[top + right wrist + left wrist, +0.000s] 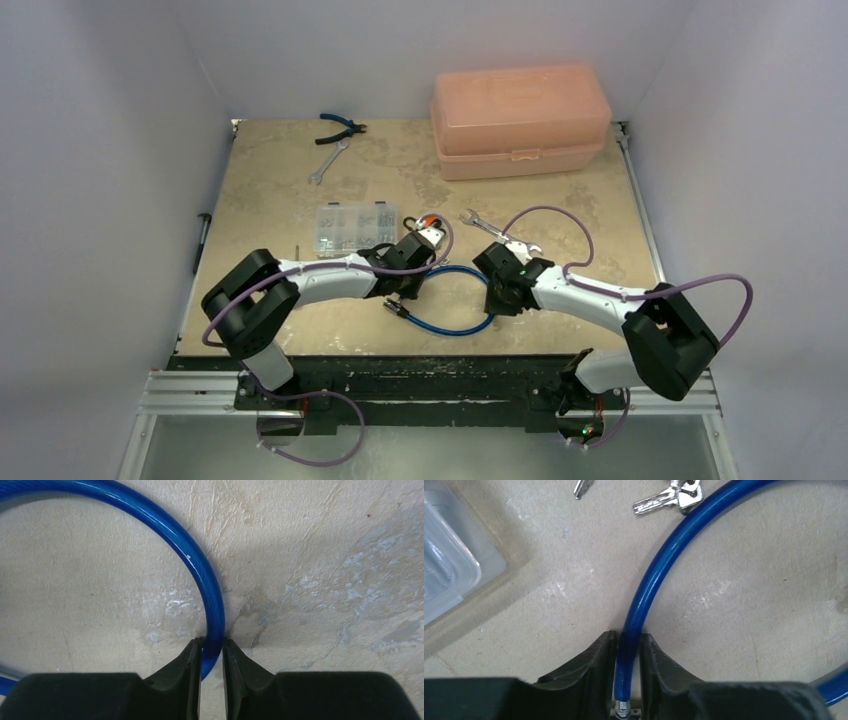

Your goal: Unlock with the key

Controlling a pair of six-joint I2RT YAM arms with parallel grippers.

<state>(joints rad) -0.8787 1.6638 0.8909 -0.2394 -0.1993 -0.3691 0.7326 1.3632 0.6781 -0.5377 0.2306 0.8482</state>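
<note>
**Left wrist view**
- Left fingers (606, 650): closed on the blue cable (649, 575), with one pad touching each side.
- Cable end: a metal tip (622, 707) sits between the fingers, back toward the wrist.
- Silver key bunch (669, 497): ahead of the fingers and slightly right, just beside the cable's outer curve. It lies on the counter (749, 605).
- Key: neither pair of fingers holds it. A blade tip (583, 487) lies ahead and left of the fingers, its head cut off by the frame. I cannot tell whether this is the black-headed key.
- Clear parts box (446, 570): left of the fingers, with only a corner in view.

**Right wrist view**
- Right fingers (196, 655): closed on the blue cable partway along its run, with the pads against both sides.
- Other content: only the cable arc and the mottled counter show here.

**Top view**
- Blue cable: a full loop lying between the two pairs of fingers. Only this view shows the whole loop.
- Orange padlock (429, 221): just beyond the left fingers, seen in this view alone.
- Spanner (500, 236): just beyond the right fingers.
- Far edge: a pink toolbox (520, 120), blue-handled pliers (342, 128) and a second spanner (328, 160) lie well beyond both pairs of fingers.
- Key: too small to make out here.
</note>
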